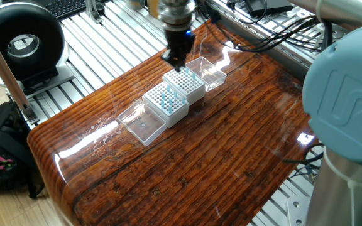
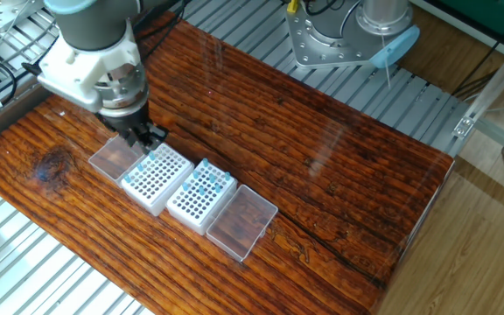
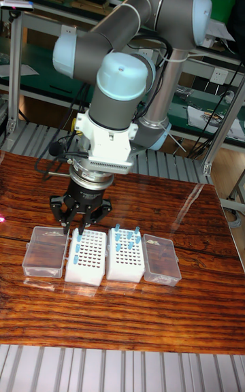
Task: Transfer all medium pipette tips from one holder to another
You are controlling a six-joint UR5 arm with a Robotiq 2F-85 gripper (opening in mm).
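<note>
You have two white plastic grid racks side by side at the middle of the glossy reddish-brown wooden table (image 3: 136,317), each with a clear plastic lid lying flat on its outer side. In the tall fixed view, the right-hand white rack (image 3: 126,255) carries most of the slender translucent light-blue medium pipette tips (image 3: 127,238), which stand upright in scattered holes across its grid. The left-hand white rack (image 3: 86,256) shows only a few tips, along its far edge and left side; most of its holes look bare.

Your black two-finger gripper (image 3: 76,226) hangs point-down over the far left corner of the left-hand rack, just above the grid. Its fingertips are apart, with no tip pinched between them.

In one fixed view the gripper (image 1: 176,63) sits at the far corner of that sparsely filled rack (image 1: 184,83), with the fuller rack (image 1: 166,102) nearer the camera. The left clear lid (image 3: 45,250) lies just beside the gripper, the right clear lid (image 3: 161,259) beyond the fuller rack.
</note>
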